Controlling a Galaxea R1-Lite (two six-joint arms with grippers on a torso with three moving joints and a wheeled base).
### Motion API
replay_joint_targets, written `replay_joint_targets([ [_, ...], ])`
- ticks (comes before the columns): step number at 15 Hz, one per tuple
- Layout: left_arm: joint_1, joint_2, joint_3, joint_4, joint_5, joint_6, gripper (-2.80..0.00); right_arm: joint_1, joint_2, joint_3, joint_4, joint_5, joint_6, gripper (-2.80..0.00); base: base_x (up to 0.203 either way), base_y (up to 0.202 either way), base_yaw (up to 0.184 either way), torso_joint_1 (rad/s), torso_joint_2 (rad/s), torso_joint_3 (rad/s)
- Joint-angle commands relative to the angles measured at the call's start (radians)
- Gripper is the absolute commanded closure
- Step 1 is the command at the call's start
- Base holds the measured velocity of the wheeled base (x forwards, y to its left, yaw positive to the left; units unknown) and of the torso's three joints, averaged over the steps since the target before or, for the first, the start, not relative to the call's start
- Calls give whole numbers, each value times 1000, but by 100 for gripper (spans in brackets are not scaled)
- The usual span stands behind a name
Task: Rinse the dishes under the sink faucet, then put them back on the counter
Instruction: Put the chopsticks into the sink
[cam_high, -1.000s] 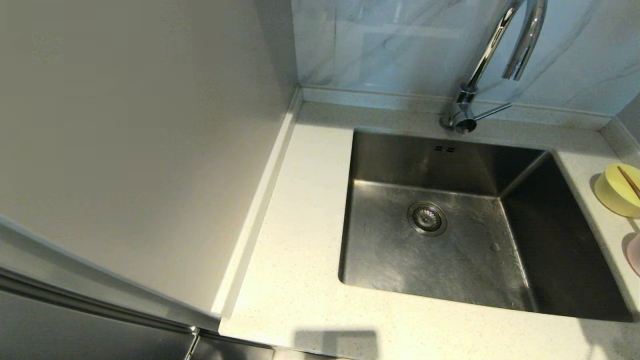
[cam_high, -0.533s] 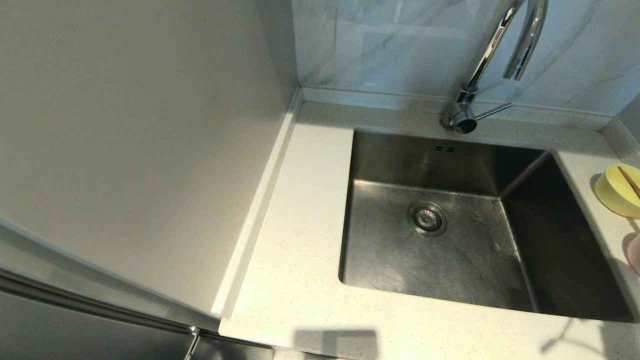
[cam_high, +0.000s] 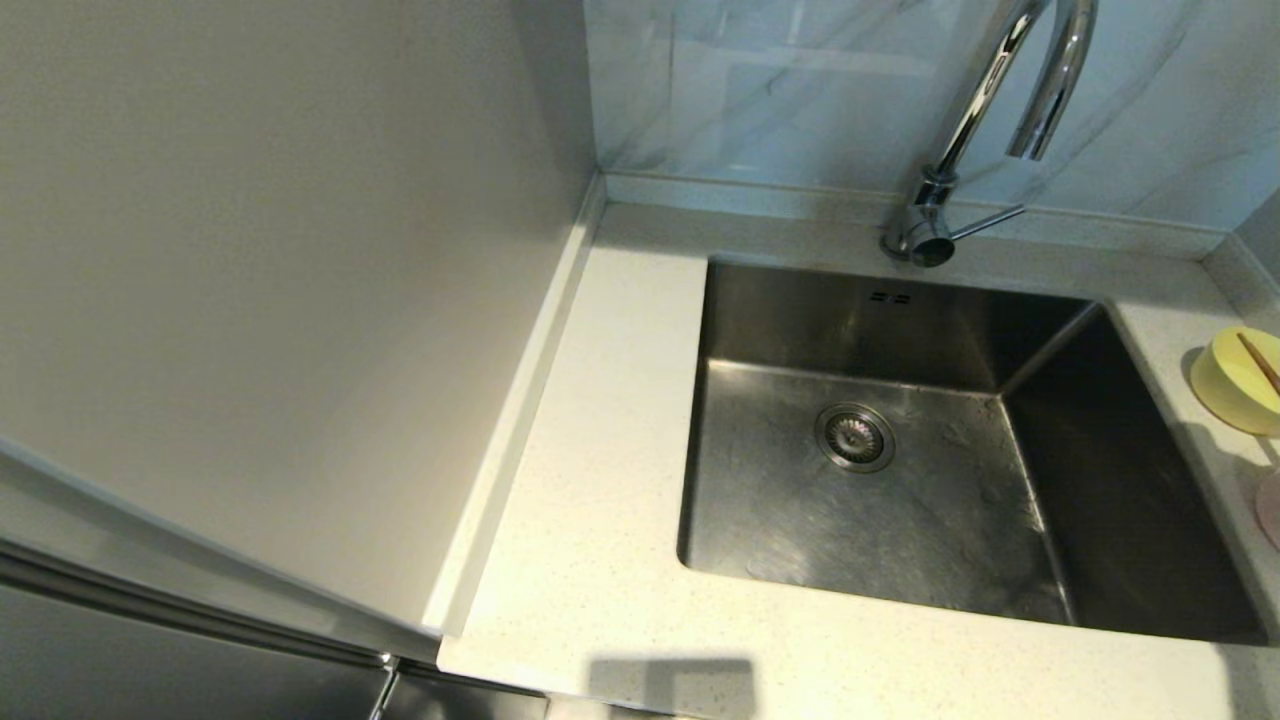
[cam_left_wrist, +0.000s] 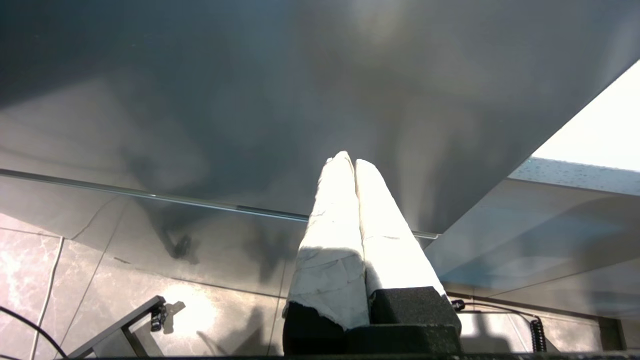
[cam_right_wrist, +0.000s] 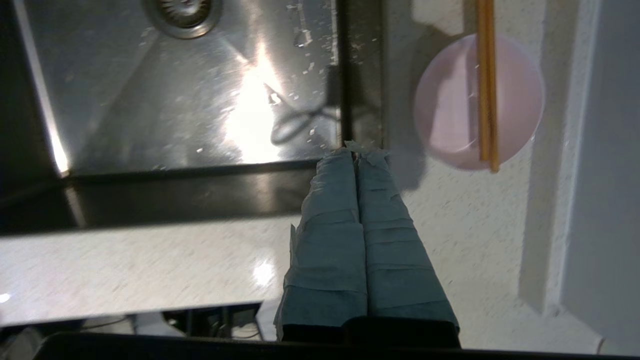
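At the head view's right edge a yellow-green bowl (cam_high: 1238, 385) stands on the counter (cam_high: 600, 500), with a brown chopstick (cam_high: 1262, 365) end over it. A sliver of the pink bowl (cam_high: 1271, 510) shows just in front of it. In the right wrist view two chopsticks (cam_right_wrist: 486, 90) lie across the pink bowl (cam_right_wrist: 450, 115). My right gripper (cam_right_wrist: 356, 152) is shut and empty, held over the sink's rim beside that bowl. The sink (cam_high: 900, 520) is empty, and no water comes from the faucet (cam_high: 985, 110). My left gripper (cam_left_wrist: 348, 160) is shut, low before a dark cabinet front. Neither gripper shows in the head view.
A plain wall panel (cam_high: 250, 300) closes off the counter's left side, and a marbled panel (cam_high: 780, 90) stands behind the faucet. The faucet's lever (cam_high: 985, 222) points right. A drain strainer (cam_high: 854, 437) sits in the basin floor. A raised rim (cam_right_wrist: 545, 200) runs beside the pink bowl.
A thin arm shadow crossed the counter's front right corner half a second ago and is gone now. Bowls, chopsticks and faucet have not moved.
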Motion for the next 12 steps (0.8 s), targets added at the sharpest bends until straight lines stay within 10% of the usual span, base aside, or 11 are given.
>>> replay_joint_targets([
  [1, 0, -3, 0, 0, 0, 0, 0, -27, 47, 97, -109, -9, -32, 0, 0, 0, 0, 0, 0, 0],
  [8, 0, -3, 0, 0, 0, 0, 0, -103, -158, 272, -185, -27, -100, 0, 0, 0, 0, 0, 0, 0],
  [9, 0, -3, 0, 0, 0, 0, 0, -103, -177, 300, -187, -34, -108, -280, 0, 0, 0, 0, 0, 0],
  [12, 0, -3, 0, 0, 0, 0, 0, -102, -158, 336, -205, -30, -157, -280, 0, 0, 0, 0, 0, 0],
])
